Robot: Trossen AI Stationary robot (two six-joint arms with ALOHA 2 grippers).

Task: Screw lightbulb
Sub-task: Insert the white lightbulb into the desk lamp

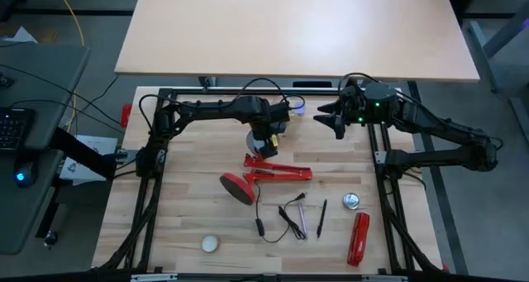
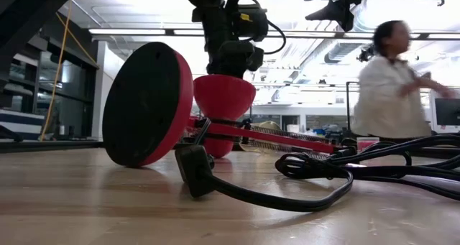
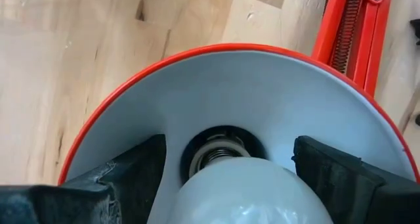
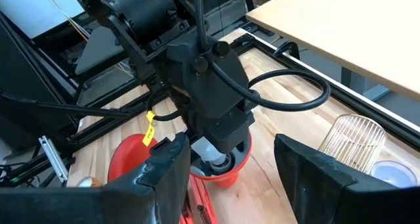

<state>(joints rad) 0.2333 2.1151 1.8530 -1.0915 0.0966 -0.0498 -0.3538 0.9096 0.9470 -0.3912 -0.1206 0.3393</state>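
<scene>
The red lamp (image 1: pixel 277 171) lies on the table, its round base (image 2: pixel 147 105) tipped on edge and its white-lined shade (image 3: pixel 216 73) opening upward. The white lightbulb (image 3: pixel 246 194) stands in the shade with its greyish screw base (image 3: pixel 220 152) at the socket. My left gripper (image 1: pixel 264 139) points down into the shade and is open around the bulb. My right gripper (image 1: pixel 334 118) hangs open and empty above the table's far right part, facing the left gripper. My left gripper has the bulb's wide round part (image 3: pixel 190 191) between its two open fingers (image 3: pixel 131 178), one on each side. The fingers come from above, pointing down into the shade. The bulb stands upright, base down in the socket; how far it is in I cannot tell.
The lamp's black cord (image 2: pixel 287 195) loops over the near middle of the table. Two pens (image 1: pixel 322 218), a round metal piece (image 1: pixel 353 202), a red tool (image 1: pixel 358 236) and a cream ball (image 1: pixel 211 244) lie nearer. A wire cage (image 4: pixel 357 142) stands at the far edge. A person (image 2: pixel 392 80) moves behind the table.
</scene>
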